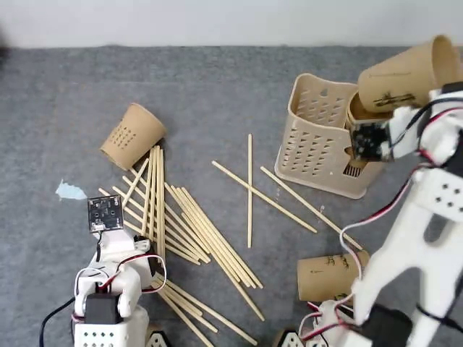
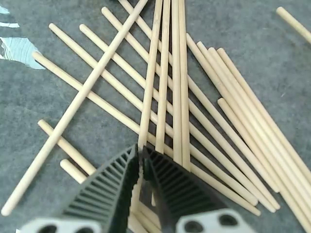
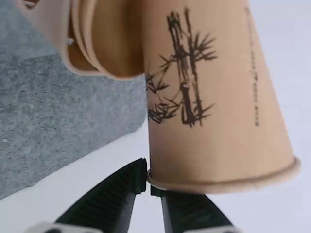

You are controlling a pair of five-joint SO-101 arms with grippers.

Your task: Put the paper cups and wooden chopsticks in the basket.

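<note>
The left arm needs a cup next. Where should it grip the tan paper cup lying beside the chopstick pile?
Grip the tan paper cup at mid-body, probably from straight above, left end effector straddling the round wall: it lies on its side, so its rim offers no top access.

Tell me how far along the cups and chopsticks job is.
Done: stacked cups sit in the basket. In hand: the right gripper pinches the rim of a bamboo-print cup, its base at that stack; the left gripper is shut on nothing, just above the chopstick pile. Left: a tipped cup far from the basket, a second cup by an arm's base, and the loose chopsticks.
</note>
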